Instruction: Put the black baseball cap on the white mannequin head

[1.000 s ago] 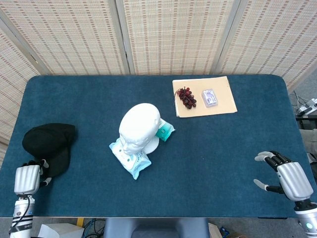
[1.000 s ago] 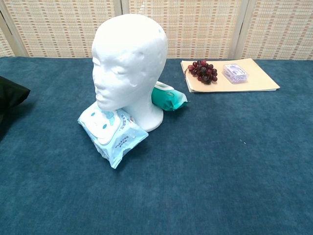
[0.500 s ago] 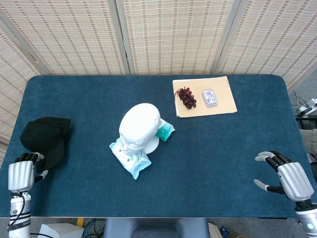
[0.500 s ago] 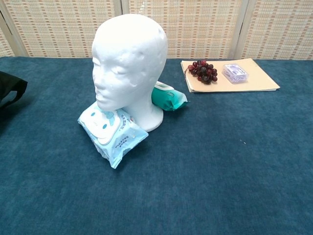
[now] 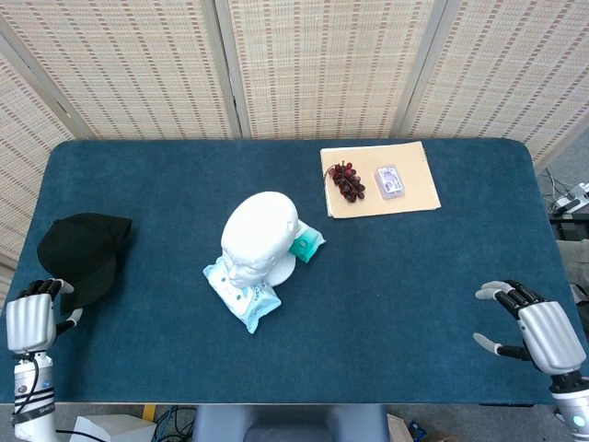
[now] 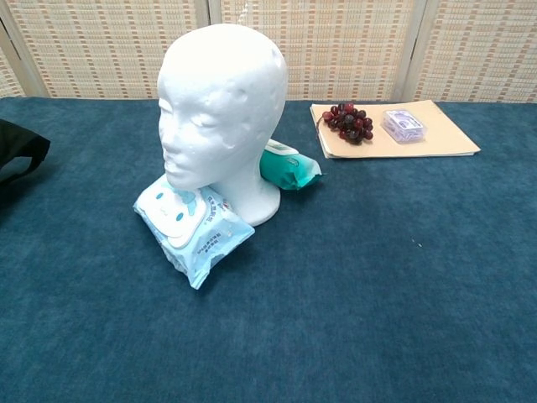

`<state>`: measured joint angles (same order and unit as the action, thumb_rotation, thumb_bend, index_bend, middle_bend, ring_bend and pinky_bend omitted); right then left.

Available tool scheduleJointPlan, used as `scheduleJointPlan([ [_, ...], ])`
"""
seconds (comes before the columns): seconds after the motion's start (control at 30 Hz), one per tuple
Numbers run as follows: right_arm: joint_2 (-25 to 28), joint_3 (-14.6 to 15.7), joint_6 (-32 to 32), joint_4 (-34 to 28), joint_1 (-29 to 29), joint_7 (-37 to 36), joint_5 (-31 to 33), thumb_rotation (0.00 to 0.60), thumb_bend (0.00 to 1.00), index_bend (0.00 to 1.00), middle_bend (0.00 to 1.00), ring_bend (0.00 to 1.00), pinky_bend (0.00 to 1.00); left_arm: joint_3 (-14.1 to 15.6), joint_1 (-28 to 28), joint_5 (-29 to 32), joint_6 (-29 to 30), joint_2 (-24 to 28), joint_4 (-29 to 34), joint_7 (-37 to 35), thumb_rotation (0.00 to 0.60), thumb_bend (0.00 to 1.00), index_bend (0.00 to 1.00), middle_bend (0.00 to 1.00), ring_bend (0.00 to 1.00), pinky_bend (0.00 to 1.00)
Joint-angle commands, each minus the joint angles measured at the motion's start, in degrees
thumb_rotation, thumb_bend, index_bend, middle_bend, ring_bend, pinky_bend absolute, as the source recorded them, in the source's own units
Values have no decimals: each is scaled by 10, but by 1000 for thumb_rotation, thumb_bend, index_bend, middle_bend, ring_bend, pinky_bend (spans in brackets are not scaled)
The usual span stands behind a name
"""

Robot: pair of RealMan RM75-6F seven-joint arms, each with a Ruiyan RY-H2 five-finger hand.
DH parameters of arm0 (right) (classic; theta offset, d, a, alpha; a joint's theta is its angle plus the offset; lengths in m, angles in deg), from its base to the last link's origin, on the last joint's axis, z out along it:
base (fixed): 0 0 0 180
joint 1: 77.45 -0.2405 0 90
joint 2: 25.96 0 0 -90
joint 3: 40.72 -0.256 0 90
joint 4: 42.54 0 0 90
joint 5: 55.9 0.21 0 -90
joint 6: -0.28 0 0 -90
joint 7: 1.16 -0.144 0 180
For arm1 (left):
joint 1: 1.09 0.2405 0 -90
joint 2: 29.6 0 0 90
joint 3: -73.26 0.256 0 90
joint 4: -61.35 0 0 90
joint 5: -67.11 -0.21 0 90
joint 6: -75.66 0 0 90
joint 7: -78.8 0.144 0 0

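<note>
Black baseball cap [image 5: 81, 255] is lying on the blue table [image 5: 414, 276] at its left edge, and against the frame of a second ago it is sitting a little farther back and more bunched, while the left hand [image 5: 30, 319] has drawn back toward the near-left corner and is now sitting higher and further left than before. That hand is resting just at the cap's near rim, its fingers [image 5: 41, 289] curled toward the fabric; whether they are pinching the cloth or merely touching it cannot be told from these views. In the chest view only a dark sliver of the cap is showing at the left border. At the near-right corner the right hand [image 5: 538, 331] is hovering with its fingers spread and nothing in them, much as it was earlier, well apart from the cap. Moving back, a light blue wipes pack [image 5: 241, 296] is lying against the front of the white mannequin head [image 5: 260, 235], which is standing upright near the table's middle, bare, facing the near edge. A teal pack [image 5: 305, 243] is peeking out just behind its base. Farthest back, a tan folder [image 5: 419, 184] is carrying a bunch of dark grapes [image 5: 347, 180] and a small clear box [image 5: 389, 182] side by side.
</note>
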<state>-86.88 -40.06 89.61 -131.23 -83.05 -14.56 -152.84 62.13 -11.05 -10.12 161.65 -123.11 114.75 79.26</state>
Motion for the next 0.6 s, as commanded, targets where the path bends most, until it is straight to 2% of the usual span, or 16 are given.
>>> scheduleJointPlan([
  [0.03, 0, 0, 0, 0, 0, 0, 1, 600, 39, 353, 325, 255, 433, -3, -1, 5, -4, 1, 3, 1, 600, 235, 526, 471, 336, 465],
  [0.33, 1, -1, 1, 1, 1, -3, 1, 600, 39, 353, 325, 255, 433, -9, -4, 15, -12, 1, 8, 2, 600, 352, 535, 471, 337, 465],
  [0.6, 1, 0, 3, 1, 1, -4, -1, 600, 39, 353, 325, 255, 433, -14, -3, 18, -3, -1, 8, -4, 600, 361, 534, 471, 337, 466],
])
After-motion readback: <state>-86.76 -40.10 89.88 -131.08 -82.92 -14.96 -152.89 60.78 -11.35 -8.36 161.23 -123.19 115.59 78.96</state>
